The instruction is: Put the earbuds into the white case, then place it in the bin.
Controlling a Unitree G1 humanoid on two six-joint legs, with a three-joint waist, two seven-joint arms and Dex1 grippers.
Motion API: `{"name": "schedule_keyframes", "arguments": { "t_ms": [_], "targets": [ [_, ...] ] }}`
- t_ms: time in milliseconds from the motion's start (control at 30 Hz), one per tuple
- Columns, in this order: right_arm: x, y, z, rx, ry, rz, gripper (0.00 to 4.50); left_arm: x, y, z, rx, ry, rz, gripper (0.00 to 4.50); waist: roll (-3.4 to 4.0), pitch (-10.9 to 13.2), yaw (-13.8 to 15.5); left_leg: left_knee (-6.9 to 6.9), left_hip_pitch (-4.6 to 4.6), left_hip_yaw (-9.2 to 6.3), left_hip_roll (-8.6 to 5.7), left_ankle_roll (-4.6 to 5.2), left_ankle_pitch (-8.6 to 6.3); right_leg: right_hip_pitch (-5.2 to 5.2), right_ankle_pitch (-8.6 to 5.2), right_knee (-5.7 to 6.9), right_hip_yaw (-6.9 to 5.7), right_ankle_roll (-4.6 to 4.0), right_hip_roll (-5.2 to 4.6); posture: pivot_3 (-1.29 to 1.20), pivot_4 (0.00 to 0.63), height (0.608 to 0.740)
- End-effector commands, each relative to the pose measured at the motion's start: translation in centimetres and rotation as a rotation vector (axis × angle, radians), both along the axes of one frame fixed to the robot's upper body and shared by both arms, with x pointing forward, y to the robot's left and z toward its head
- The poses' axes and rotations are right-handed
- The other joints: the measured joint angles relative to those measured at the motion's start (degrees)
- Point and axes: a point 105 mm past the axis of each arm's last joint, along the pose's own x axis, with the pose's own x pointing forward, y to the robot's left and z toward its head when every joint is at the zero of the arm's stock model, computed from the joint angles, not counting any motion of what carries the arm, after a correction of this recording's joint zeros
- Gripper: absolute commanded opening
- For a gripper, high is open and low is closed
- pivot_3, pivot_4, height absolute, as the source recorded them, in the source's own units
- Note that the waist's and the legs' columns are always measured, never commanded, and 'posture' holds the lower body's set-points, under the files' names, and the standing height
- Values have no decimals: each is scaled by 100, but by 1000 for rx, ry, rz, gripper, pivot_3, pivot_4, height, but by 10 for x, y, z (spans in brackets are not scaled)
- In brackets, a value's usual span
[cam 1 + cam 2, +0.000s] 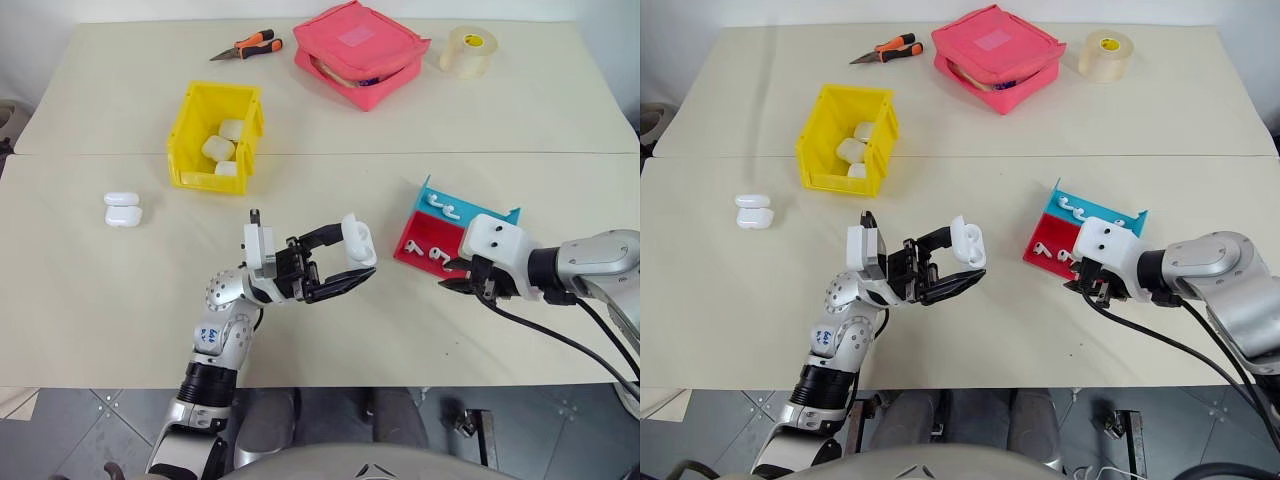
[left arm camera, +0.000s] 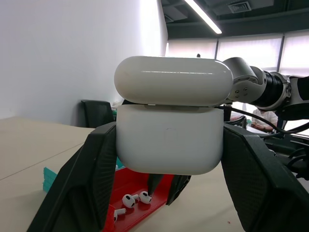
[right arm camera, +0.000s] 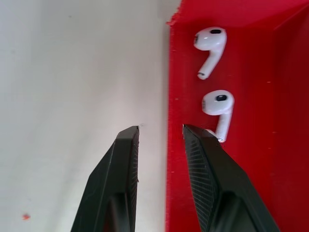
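Your left gripper (image 1: 345, 268) is clamped on the white case (image 1: 359, 240), held above the table (image 1: 120, 310) with its lid slightly ajar. Your right gripper (image 3: 159, 130) hangs with its fingers narrowly parted, empty, straddling the edge of the red-and-blue tray (image 1: 415, 238), one fingertip just beside the earbuds (image 3: 217, 104). The bin (image 1: 190, 120) sits farther back on the left with several cases inside.

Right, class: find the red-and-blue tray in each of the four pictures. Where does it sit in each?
Left eye view: tray right of centre, at the right gripper.
Right eye view: same spot, right of centre.
Left wrist view: its red half beyond the held white case.
Right wrist view: its red half beside that gripper.
Shared landmark: earbuds in the red half.
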Motion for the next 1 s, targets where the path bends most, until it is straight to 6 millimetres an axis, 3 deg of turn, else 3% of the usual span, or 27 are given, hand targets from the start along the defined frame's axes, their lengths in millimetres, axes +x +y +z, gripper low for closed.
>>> {"name": "schedule_keyframes", "arguments": {
  "t_ms": [33, 333, 1000],
  "targets": [
    [5, -1, 13, -10, -59, 10, 1477, -6, -1, 12, -15, -70, 0, 2790, 0, 0, -3, 0, 0, 0, 1, 0, 0, 0, 0, 0, 0, 0, 0, 0, 150, 740],
    [16, -7, 7, -46, -84, 18, 1477, -6, -1, 13, -15, -73, 3, 2790, 0, 0, -3, 0, 0, 1, 1, 0, 0, 0, 0, 0, 0, 0, 1, 0, 150, 740],
    [18, -12, -9, -58, -48, 8, 1477, -8, 2, 13, -10, -73, 18, 2790, 0, 0, -5, 0, 1, 1, 1, 0, 0, 0, 0, 0, 0, 0, 1, 0, 150, 740]
  ]
}}
